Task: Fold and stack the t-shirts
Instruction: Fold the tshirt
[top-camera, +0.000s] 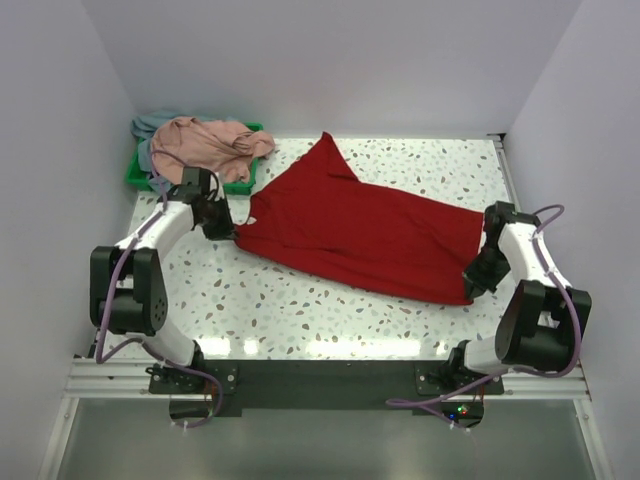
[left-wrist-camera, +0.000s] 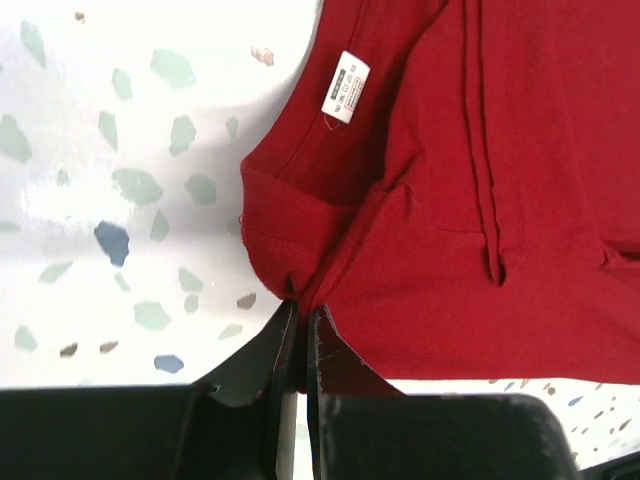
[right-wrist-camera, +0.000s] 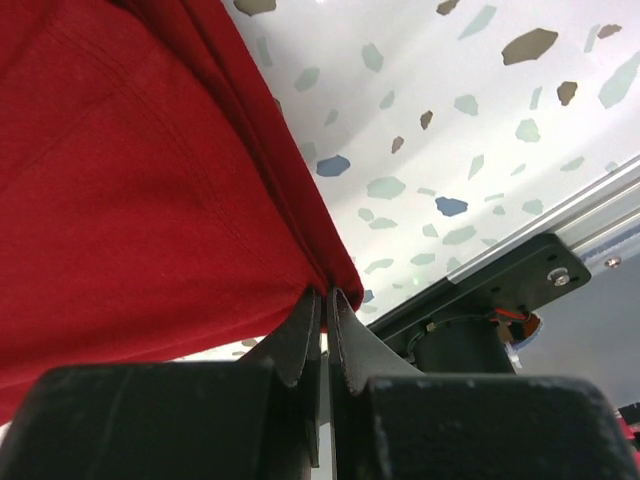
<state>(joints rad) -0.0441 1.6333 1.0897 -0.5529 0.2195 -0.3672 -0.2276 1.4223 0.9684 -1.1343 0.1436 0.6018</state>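
T-shirts: three, entered left to right.

Tray (top-camera: 135, 177): green, at the far left corner of the desk (top-camera: 300, 310). It holds two shirts, both crumpled and unfolded.

Grey-blue shirt (top-camera: 150, 124): in the tray, showing at its far left rim, mostly under the pink one.

Pink shirt (top-camera: 210, 142): heaped on top in the tray, spilling over its far right side.

Left gripper (top-camera: 228, 230): just near of the tray, low at the desk. It is clenched on the left edge of the red shirt. In the wrist view (left-wrist-camera: 300, 315) the fingers meet with a bunched fold of cloth pinched at their tips.

Label (left-wrist-camera: 346, 87): white, sewn to the red cloth, a little beyond the pinched fold.

Red shirt (top-camera: 360, 228): mid-desk, unfolded. It is spread slantwise from the left to the near right. One point of cloth reaches toward the far edge.

Right gripper (top-camera: 472, 283): at the shirt's near right end, clenched on the cloth edge. In the wrist view (right-wrist-camera: 322, 300) the red edge is caught between the closed fingers.
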